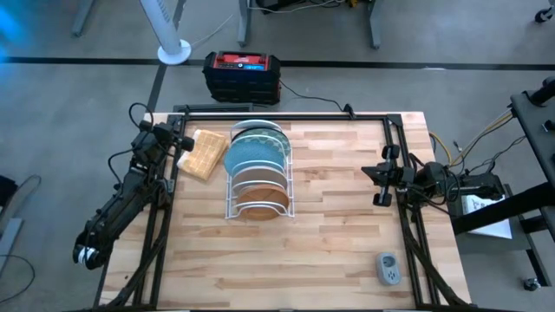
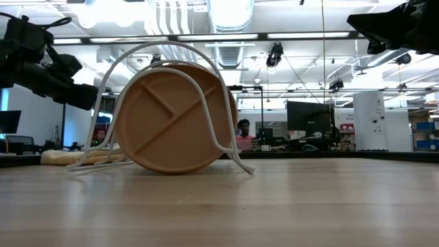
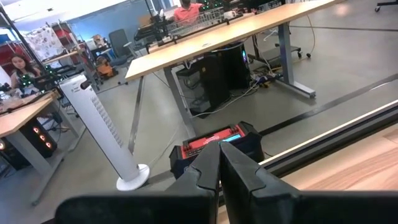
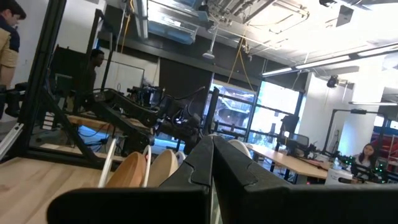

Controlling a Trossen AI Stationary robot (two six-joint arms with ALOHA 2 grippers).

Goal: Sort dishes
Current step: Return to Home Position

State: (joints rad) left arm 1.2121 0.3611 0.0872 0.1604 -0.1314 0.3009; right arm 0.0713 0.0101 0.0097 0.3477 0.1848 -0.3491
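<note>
Standing at the front of the tabletop (image 1: 338,234), I see the left gripper (image 1: 184,139) out at about 9 o'clock, by the left edge. Its fingers (image 3: 205,173) are clenched together on nothing, and its tip is just beside the tan waffle block (image 1: 201,154); whether it touches, I can't tell. Past the block, a little toward 12 o'clock from the middle, the white wire rack (image 1: 231,186) holds the dishes on edge in a row. An off-white plate (image 1: 257,127) is at the 12 o'clock end, a dark green patterned plate (image 1: 253,154) is next, and the brown wooden divided plate (image 2: 168,116) leans under the wire hoops at the 6 o'clock end. I can't count how many sit between them. Over at 3 o'clock the right gripper (image 1: 375,176) hangs by the right edge, well apart from the rack, its fingers (image 4: 239,174) likewise pressed together and empty. A small grey plug (image 1: 388,269) lies near 5 o'clock. The sorting looks done to me, with only the retreat to rest left. To do that well, I'd have the left arm rise first, then draw back toward 8 o'clock, so it neither nudges the block nor catches a wire. The right arm has open room and need only fold back away from the rack. Slow moves, nothing dragged.
</note>
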